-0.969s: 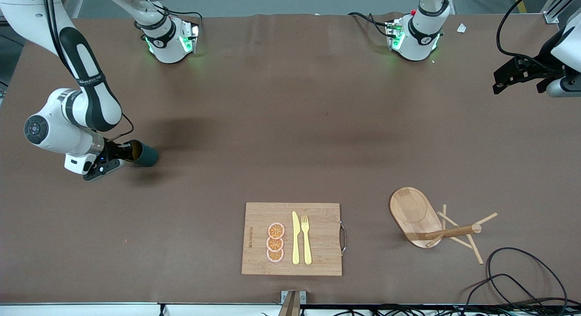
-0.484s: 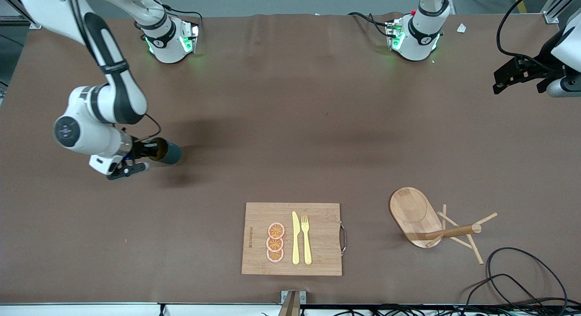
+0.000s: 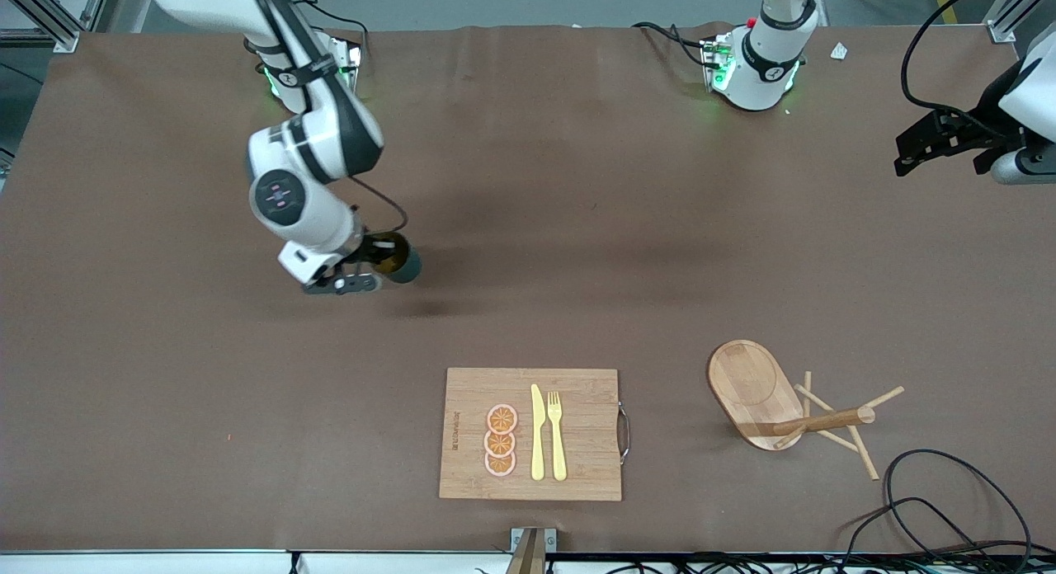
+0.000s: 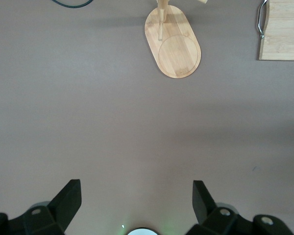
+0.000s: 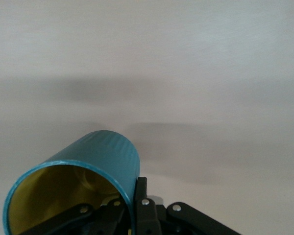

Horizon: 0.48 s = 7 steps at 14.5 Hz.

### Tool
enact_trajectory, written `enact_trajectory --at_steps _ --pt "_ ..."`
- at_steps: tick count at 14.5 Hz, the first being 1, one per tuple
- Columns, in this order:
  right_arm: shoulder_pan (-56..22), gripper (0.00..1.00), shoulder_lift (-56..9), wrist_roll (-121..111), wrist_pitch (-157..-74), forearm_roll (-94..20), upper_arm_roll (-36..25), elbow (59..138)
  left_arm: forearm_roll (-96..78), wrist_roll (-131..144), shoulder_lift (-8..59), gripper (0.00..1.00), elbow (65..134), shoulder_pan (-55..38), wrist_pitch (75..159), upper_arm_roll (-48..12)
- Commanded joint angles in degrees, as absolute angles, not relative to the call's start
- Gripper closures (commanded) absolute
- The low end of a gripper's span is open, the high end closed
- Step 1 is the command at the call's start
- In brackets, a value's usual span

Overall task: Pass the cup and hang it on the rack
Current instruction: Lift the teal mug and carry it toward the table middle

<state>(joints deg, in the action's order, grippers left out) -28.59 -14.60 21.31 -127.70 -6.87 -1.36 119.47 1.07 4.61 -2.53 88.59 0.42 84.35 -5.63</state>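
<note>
Carrying the cup (image 3: 402, 265) in the air over the bare brown surface (image 3: 528, 228), toward the right arm's end of it, with the right gripper (image 3: 381, 261) pinching the cup's rim, one of the fingers (image 5: 139, 196) outside the wall and the other inside the yellowish mouth, as the right wrist view is showing; cup lying tilted on its side, mouth toward the wrist, casting a shadow on the surface beneath. Waiting with the left gripper (image 4: 137, 200) up over the left arm's end of the surface, fingers spread wide and holding nothing, its wrist view looking down on the rack (image 4: 174, 46) and one corner of the cutting board (image 4: 283, 29). Counting the pickup as done, judging by the lifted cup. Leaving the pass undone: grippers well apart, no contact between them. Leaving the hanging undone too: rack (image 3: 763, 397) resting near the front camera toward the left arm's end, every peg bare. Lying beside the rack, the cutting board (image 3: 470, 434) bearing a knife (image 3: 537, 434), a fork (image 3: 557, 434) and three orange slices (image 3: 501, 440), none of them part of this job.
</note>
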Motion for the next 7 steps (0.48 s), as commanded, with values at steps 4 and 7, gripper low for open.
enact_trajectory --at_steps 4,7 --pt "-43.7 1.0 -21.6 36.8 -127.6 -7.4 -2.3 109.1 0.4 4.7 -1.3 0.0 88.1 2.7 88.8 -5.5" --pt "-48.5 1.0 -29.1 44.5 -127.5 -7.3 -2.3 100.5 -1.0 4.7 -0.4 0.0 88.2 3.6 89.3 -5.5"
